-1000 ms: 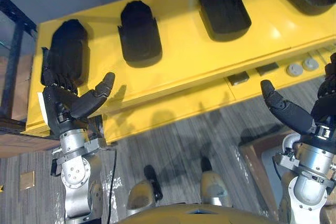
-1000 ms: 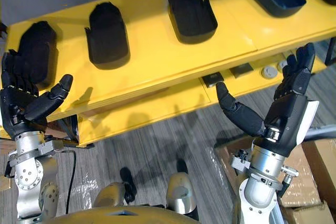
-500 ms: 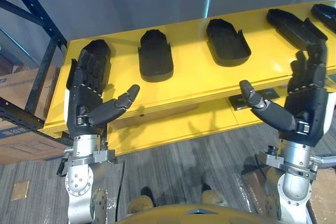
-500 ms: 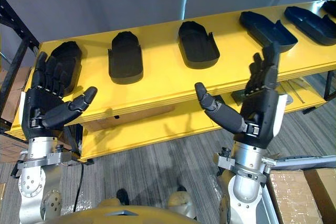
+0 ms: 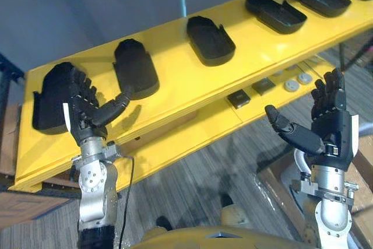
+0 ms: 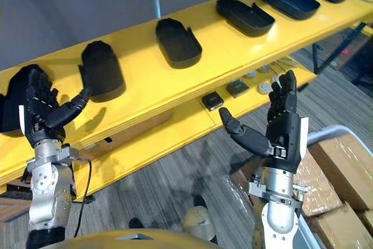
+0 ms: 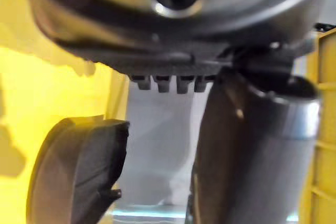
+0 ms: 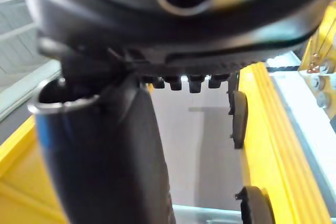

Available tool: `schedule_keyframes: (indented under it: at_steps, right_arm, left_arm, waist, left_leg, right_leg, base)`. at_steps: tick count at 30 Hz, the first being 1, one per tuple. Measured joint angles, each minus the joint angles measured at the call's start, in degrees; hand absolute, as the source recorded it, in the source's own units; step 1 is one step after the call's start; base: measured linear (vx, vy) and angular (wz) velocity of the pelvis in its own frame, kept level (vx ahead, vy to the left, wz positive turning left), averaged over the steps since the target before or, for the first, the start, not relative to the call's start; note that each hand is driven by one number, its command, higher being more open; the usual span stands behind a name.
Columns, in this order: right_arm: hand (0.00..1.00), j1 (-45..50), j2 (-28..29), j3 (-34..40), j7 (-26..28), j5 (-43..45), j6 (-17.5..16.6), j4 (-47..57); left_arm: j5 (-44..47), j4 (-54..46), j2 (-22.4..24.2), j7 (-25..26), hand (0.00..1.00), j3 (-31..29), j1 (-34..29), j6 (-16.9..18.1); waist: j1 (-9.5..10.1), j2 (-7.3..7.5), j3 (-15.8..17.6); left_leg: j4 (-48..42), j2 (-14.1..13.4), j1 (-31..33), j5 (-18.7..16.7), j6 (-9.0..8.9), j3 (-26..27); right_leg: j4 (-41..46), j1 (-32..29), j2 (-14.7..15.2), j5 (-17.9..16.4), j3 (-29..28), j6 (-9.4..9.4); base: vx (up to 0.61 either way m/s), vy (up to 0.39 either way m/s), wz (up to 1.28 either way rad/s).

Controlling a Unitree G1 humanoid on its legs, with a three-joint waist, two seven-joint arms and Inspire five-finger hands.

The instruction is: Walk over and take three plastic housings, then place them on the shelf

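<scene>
Several black plastic housings lie in a row on the yellow table top (image 5: 175,83). The leftmost housing (image 5: 48,104) sits just behind my left hand (image 5: 81,115), which is raised and open, holding nothing; its thumb reaches toward the second housing (image 5: 135,68). The left wrist view has a housing (image 7: 79,171) past the straight fingers. Further right lie a third housing (image 5: 210,39) and a fourth (image 5: 275,14). My right hand (image 5: 332,126) is open and empty, held up in front of the table's edge over the floor.
A lower yellow shelf (image 5: 198,126) under the table top carries small dark plates (image 5: 239,98) and grey discs (image 5: 296,81). Cardboard boxes (image 6: 344,173) stand on the floor at the right. A grey wall runs behind the table.
The whole view has swung, so the table now runs slanting up to the right. Both hands stay open and empty; the left one now stands against the leftmost housing.
</scene>
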State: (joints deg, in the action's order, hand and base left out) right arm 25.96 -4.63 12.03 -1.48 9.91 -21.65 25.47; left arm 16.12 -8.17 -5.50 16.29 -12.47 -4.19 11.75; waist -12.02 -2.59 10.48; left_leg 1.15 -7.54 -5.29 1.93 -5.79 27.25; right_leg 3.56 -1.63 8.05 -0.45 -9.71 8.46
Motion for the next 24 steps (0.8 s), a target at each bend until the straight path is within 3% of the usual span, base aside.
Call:
schedule_keyframes:
  at_steps: [5, 11, 24]
  right_arm:
    - [1.0, -0.94, -0.5, -0.37, 0.74, 0.0, -0.13, 0.0]
    - [1.0, -5.13, -4.28, -2.28, 2.23, 0.28, -0.12, 0.01]
    - [1.0, -5.64, -4.75, -7.2, 2.31, 2.27, -0.07, 4.57]
  left_arm:
    - [-0.02, 4.8, -1.57, 5.28, 1.0, -0.92, 8.48, 0.13]
    - [0.51, 11.26, -5.34, 7.31, 1.0, -1.58, 16.76, 0.24]
    - [4.7, 15.71, -6.86, 8.34, 1.0, -1.57, 20.95, -0.19]
  waist:
    - [-1.0, -0.85, 4.08]
    - [-2.31, -1.3, 8.47]
    - [-2.14, -0.21, 12.14]
  left_leg:
    - [-0.98, 0.05, 1.03, -0.24, 0.3, 0.69]
    - [-2.91, -0.05, 2.99, -0.54, 0.84, 1.06]
    - [-6.25, -0.56, 6.53, -1.26, 1.27, 2.19]
  right_leg:
    - [1.46, -1.99, -0.1, -0.02, -1.22, 0.01]
    - [3.68, -4.65, -0.12, -0.12, -2.17, 0.02]
    - [8.43, -9.42, -0.29, -1.16, -3.44, 0.16]
  base:
    - [-0.03, -0.018, -0.11]
    - [-0.03, -0.016, -0.05]
    - [-0.02, -0.01, -0.03]
